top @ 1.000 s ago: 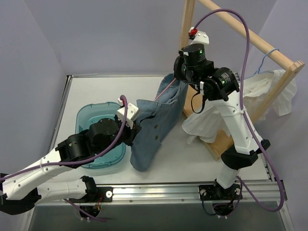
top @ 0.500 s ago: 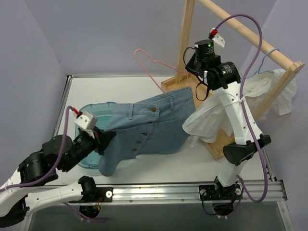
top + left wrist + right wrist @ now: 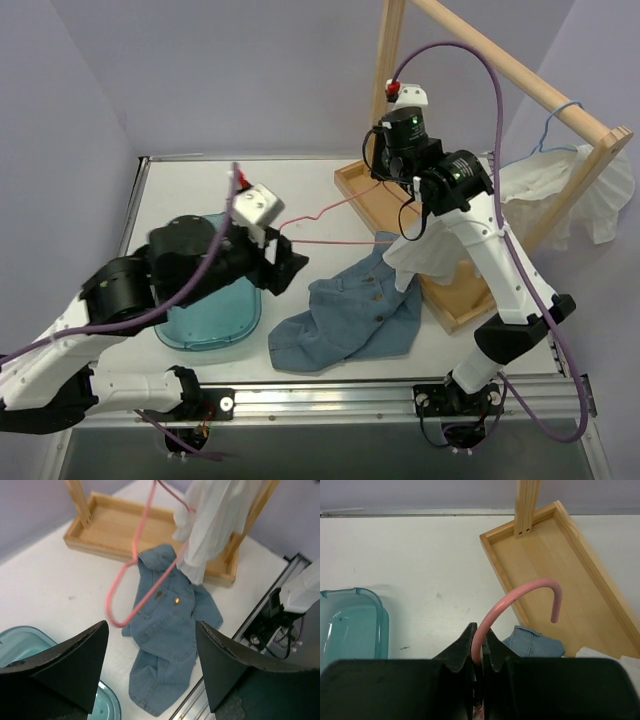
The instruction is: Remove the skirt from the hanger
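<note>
at the left sat a teal plastic basin (image 3: 258, 312), and above its near side hovered the left gripper (image 3: 151, 627), its fingers spread wide with nothing between them. past it a blue denim skirt (image 3: 350, 315) lay crumpled flat on the white table (image 3: 200, 190), off any hanger. above that, the right gripper (image 3: 479, 630) was clamped on the neck of a bare pink wire hanger (image 3: 517, 594), held in the air over the tray base of the wooden rack (image 3: 365, 195). further right the white pleated skirt (image 3: 560, 185) hung from the light-blue hanger (image 3: 548, 125), whose hook sat over the rack's sloping rail; the fabric draped on both sides of the rail, its lower edge down by the denim, though whether the two touched could not be told. so the task's own garment looked untouched. to do it well, the right arm would likely need to drop the pink hanger somewhere clear first. then one gripper should steady the blue wire near its hook while the other pinched the waist, not the loose pleats, and slid it off along the hanger's shoulder. a straight downward tug risked dragging the hook off the rail or snagging the thin cloth.
</note>
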`<state>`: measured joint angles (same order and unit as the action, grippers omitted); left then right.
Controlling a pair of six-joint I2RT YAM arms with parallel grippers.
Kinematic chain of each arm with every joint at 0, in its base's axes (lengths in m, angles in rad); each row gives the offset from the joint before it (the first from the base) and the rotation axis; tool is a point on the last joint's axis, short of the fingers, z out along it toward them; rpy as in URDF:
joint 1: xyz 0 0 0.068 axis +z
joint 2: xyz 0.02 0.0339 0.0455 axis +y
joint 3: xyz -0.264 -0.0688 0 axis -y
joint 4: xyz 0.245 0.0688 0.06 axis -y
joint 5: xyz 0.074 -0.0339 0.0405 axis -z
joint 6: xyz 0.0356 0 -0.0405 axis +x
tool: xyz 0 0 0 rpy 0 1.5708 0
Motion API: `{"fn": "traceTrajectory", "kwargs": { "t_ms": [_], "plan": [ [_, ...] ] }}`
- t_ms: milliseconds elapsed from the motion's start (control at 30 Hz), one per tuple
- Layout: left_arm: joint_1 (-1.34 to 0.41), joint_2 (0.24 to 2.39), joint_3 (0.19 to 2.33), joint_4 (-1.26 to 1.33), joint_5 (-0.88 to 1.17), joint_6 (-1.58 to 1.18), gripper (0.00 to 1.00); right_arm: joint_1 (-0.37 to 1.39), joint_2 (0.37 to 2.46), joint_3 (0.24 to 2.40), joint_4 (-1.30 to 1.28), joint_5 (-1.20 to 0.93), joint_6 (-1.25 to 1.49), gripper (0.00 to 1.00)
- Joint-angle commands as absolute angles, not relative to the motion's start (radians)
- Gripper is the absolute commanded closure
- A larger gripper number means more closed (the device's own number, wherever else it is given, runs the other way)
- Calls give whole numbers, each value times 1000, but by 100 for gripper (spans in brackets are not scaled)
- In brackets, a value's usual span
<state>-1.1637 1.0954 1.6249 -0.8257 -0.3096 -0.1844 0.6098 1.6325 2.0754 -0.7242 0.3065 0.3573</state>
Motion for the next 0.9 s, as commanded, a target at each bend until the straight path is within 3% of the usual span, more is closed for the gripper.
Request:
{"fn": "traceTrajectory", "kwargs": {
  "t_ms": [0, 133, 200, 600, 867],
  "plan": [
    [-1166, 993, 1743, -891, -365, -132, 21, 601, 1530, 2046, -709, 350, 246, 100],
    [-1166, 973, 1805, -994, -385, -141, 21, 603, 1491, 2017, -739, 318, 215, 100],
    [-1166, 973, 1827, -1005, -371, -138, 16, 604, 1482, 2011, -753, 304, 209, 100],
    [-1166, 1135, 1873, -957, -98, -146, 12, 678, 1485, 2060, -779, 278, 216, 100],
    [-1164, 1195, 1871, -957, -139, -170, 12, 709, 1505, 2121, -798, 267, 244, 100]
  ]
}}
